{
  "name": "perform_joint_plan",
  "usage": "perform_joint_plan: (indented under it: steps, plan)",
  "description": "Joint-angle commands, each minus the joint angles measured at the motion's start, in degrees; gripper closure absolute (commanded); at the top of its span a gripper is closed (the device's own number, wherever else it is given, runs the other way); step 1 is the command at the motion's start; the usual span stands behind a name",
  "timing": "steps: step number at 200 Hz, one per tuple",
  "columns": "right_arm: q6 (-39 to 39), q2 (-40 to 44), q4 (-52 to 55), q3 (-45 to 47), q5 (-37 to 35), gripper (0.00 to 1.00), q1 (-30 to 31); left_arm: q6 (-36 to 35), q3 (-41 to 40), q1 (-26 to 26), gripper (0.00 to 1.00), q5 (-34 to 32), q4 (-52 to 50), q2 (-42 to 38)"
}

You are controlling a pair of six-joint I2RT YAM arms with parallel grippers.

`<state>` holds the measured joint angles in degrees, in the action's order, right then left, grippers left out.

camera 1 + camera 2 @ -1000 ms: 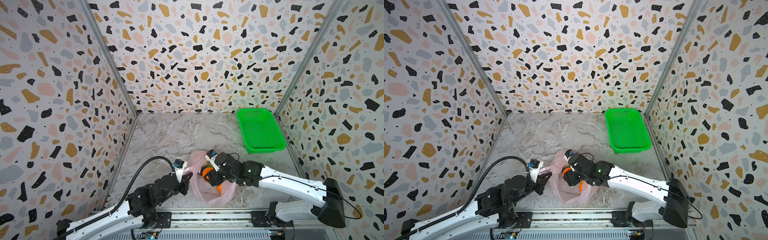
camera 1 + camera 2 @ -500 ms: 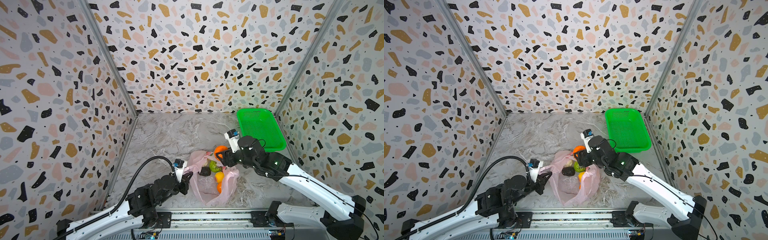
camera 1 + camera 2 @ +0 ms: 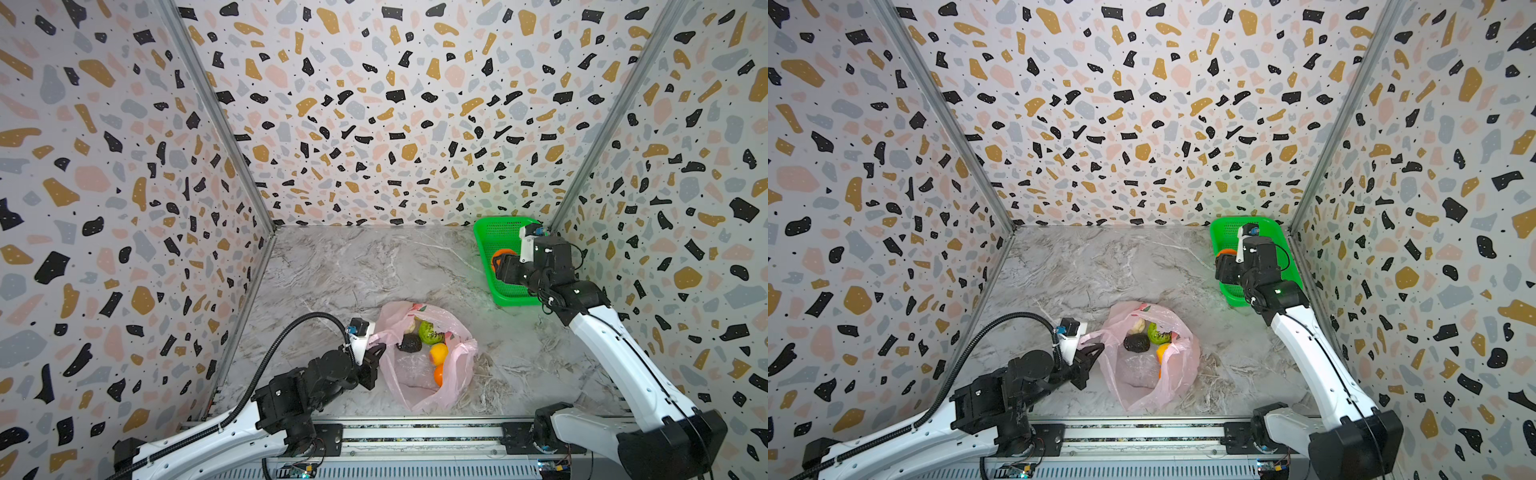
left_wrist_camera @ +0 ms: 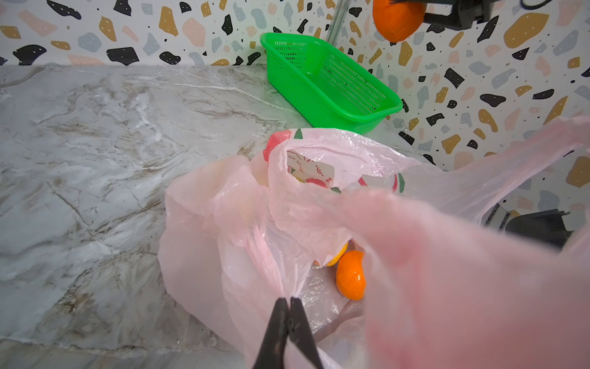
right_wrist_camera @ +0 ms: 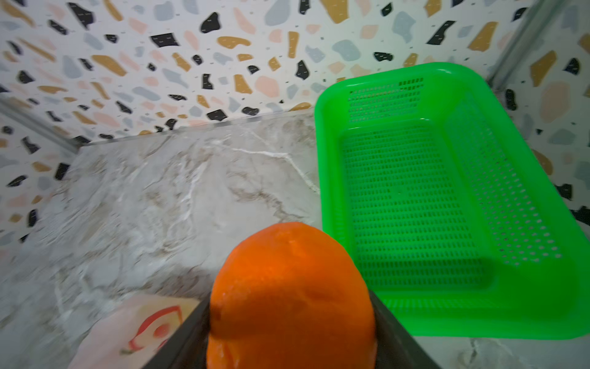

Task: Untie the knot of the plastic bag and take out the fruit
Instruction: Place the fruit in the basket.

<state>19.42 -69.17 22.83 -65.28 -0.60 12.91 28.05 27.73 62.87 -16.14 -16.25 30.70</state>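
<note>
The pink plastic bag (image 3: 415, 386) lies near the front of the marble table with its mouth open; no knot shows. Inside it I see a green fruit (image 3: 428, 332), a dark avocado (image 3: 410, 343), a yellow-red fruit (image 3: 438, 353) and a tangerine (image 3: 439, 375). My left gripper (image 4: 289, 301) is shut on the bag's near left edge, as both top views show (image 3: 380, 351) (image 3: 1096, 349). My right gripper (image 5: 290, 306) is shut on another tangerine (image 5: 287, 281), held in the air above the left rim of the green basket (image 3: 486, 232).
The green perforated basket (image 5: 447, 198) stands empty in the back right corner against the patterned walls. Bare marble table (image 3: 353, 270) stretches between bag and basket. The arms' base rail (image 3: 415, 436) runs along the front edge.
My right gripper has lifted a tangerine out of the bag and carried it back and right to above the basket. The left gripper has kept its hold on the bag's edge.
</note>
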Motion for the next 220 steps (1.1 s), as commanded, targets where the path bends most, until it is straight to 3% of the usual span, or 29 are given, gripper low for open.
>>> perform_joint_plan:
  steps: [1,107,149,220]
  plan:
    - [-2.51,-4.54,-6.10,1.27,2.27,0.38,-4.19,-1.18,0.21,0.35,1.00,-1.30,1.97,0.02]
    - [-3.62,-22.73,-12.86,1.93,3.31,0.34,-11.81,-3.69,0.90,0.33,1.00,-1.34,2.31,0.23]
    - [-3.26,-24.35,-11.72,0.55,3.79,0.14,-11.85,-4.03,1.12,0.33,1.00,-0.95,2.28,0.52]
    - [-3.55,-20.70,-8.82,-0.77,5.05,0.08,-11.71,-4.56,0.84,0.40,1.00,-1.59,3.15,0.60]
